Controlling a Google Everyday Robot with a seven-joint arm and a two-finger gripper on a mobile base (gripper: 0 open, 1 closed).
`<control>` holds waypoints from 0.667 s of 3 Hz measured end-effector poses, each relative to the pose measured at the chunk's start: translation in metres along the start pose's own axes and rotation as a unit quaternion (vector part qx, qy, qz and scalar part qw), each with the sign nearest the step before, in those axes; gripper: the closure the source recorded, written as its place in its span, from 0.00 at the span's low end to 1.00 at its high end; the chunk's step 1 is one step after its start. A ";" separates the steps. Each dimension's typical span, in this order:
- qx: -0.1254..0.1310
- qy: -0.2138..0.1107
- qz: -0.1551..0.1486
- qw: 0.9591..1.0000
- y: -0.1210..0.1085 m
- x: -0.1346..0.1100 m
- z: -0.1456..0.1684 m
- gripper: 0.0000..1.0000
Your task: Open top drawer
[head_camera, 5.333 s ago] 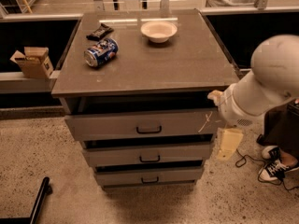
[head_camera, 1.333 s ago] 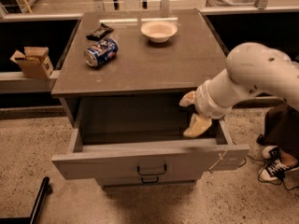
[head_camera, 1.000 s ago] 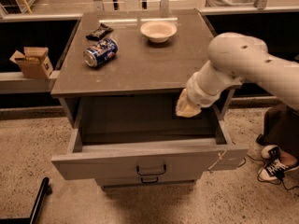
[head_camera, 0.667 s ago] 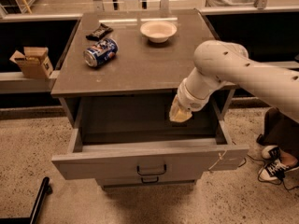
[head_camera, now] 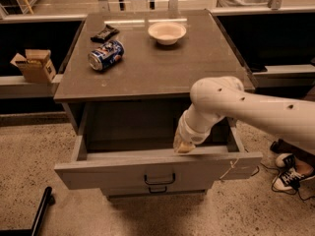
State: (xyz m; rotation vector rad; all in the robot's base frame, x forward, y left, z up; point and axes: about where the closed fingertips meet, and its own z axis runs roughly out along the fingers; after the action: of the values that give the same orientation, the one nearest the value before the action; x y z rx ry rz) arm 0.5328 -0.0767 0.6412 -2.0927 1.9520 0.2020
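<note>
- One wide grey drawer, the top drawer [head_camera: 113,173], stands well out from the cabinet. Its small dark handle [head_camera: 159,179] sits mid-front, and there is a whitish scratch [head_camera: 229,170] near the right end.
- Just below, the handle of a lower drawer [head_camera: 157,190] peeks out.
- Above, the brown worktop [head_camera: 197,58] carries a white bowl [head_camera: 167,32] at the back, a blue can [head_camera: 106,55] on its side to the left, and a dark wrapper [head_camera: 105,32] behind the can.
- Around the cabinet lies speckled floor [head_camera: 29,146]. A cardboard box [head_camera: 34,65] rests on a ledge at left, and sneakers [head_camera: 288,171] lie at right.
- The gripper [head_camera: 184,145] hangs inside the open drawer, right of centre, its tan tip at the front panel's upper edge. How far open it is, or whether it grips anything, I cannot tell.
- Its white arm [head_camera: 236,107] reaches in from the right.
</note>
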 end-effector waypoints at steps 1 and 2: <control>0.002 -0.024 -0.003 1.000 0.010 0.004 0.020 0.84; 0.013 -0.059 -0.014 0.998 0.011 0.004 0.021 0.61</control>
State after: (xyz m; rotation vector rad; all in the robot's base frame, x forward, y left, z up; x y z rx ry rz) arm 0.5239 -0.0748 0.6185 -2.0410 1.8472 0.2881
